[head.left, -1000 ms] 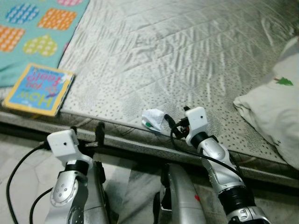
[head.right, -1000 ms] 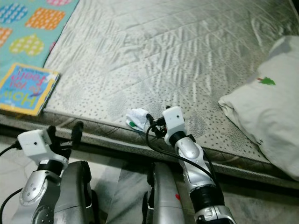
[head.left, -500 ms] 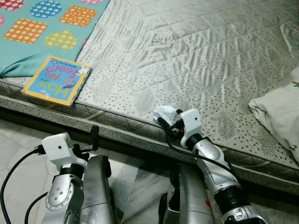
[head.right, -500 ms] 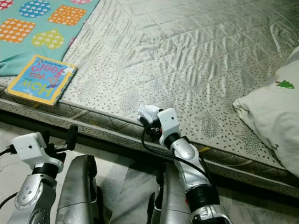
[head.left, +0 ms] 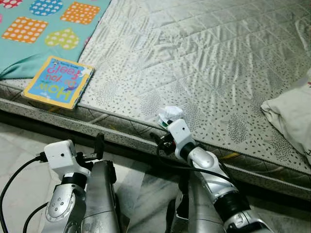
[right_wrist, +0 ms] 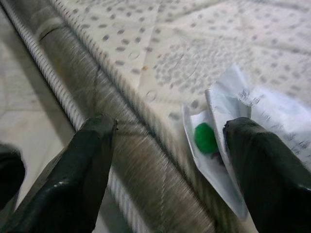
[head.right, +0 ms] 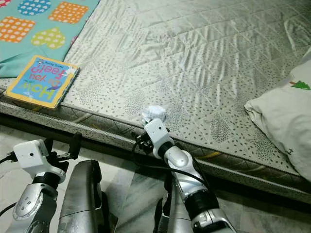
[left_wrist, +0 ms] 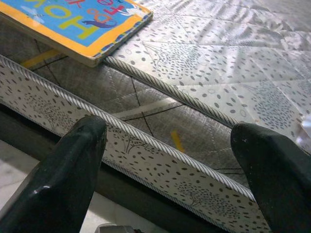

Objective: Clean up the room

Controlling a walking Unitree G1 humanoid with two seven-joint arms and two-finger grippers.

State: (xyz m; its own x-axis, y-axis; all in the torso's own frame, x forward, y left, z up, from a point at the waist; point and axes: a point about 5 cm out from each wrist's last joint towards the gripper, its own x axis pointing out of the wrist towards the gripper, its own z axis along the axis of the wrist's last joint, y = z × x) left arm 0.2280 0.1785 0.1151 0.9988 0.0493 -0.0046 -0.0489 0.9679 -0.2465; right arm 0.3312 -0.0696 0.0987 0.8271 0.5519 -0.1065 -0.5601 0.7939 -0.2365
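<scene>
A crumpled white wrapper (head.left: 170,114) with a green spot lies on the grey dotted mattress (head.left: 204,63), close to its front edge. My right gripper (head.left: 163,141) hangs just below and beside it at the mattress side, open. In the right wrist view the wrapper (right_wrist: 243,121) sits by one fingertip (right_wrist: 252,145), and nothing is between the fingers. A colourful children's book (head.left: 59,81) lies near the mattress's front left corner. My left gripper (head.left: 98,146) is open and empty, low in front of the mattress side, below the book (left_wrist: 73,24).
A teal blanket (head.left: 34,34) with bright patches covers the mattress's far left. At the right edge lies a white pillow (head.right: 286,121). The pale tiled floor (head.left: 19,155) runs along the front of the mattress, where my silver legs stand.
My right gripper has moved left beside the wrapper and dropped to the mattress's front side, open. The wrapper stays on the mattress. The camera has shifted slightly.
</scene>
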